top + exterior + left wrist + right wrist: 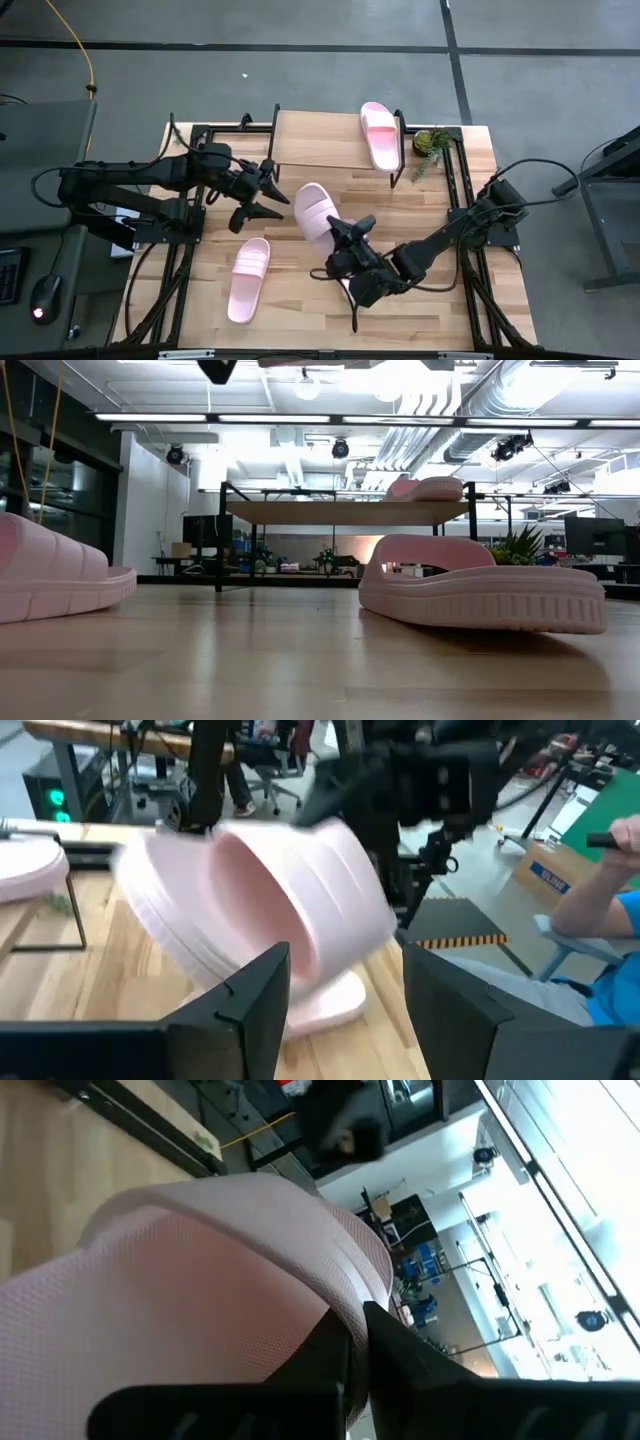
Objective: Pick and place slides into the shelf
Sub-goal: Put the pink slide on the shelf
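From above, we see the left pincer (262, 196) hanging over the wooden tabletop (200, 300) with its fingers spread and nothing between them, just off the toe end of a raised pink slide (318, 212). In the left wrist view that same slide (262, 910) fills the space directly ahead of the parted fingers (262, 990), tilted up off the boards, clear of both.

Nearer us than the left pincer, a second slide (248, 279) lies flat on the tabletop, well apart from either arm.

To the right, the right pincer (350, 240) is pressed together on the raised slide, pinching its ribbed strap; its wrist view shows the dark fingers (335, 1350) closed tight on the pale foam (200, 1280). In the low view a slide (480, 585) shows with its far end down.

Beyond both pincers stands the shelf (320, 140), its light plank top carrying a third slide (380, 134) at its right end. A small green plant (432, 145) sits just beside the shelf's right legs.
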